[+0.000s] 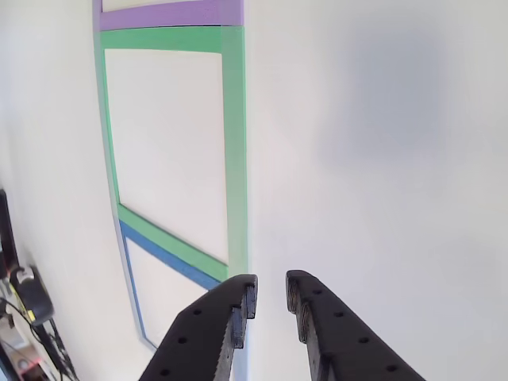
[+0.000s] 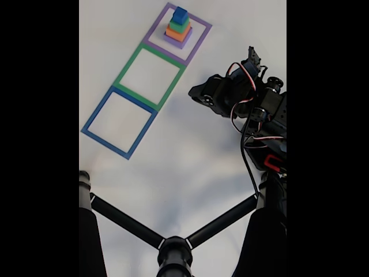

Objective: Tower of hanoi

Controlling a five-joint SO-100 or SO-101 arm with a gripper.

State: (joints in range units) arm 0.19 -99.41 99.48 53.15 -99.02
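Bright, even light on the white table (image 2: 190, 156); soft shadows, slight blur, curved edges in the other view.

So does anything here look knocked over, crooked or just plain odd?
Nothing stands out. The four foam blocks sit stacked, purple at the bottom to blue on top, inside the purple tape square. The green tape square and blue tape square hold nothing. The gripper is slightly open, holding nothing.
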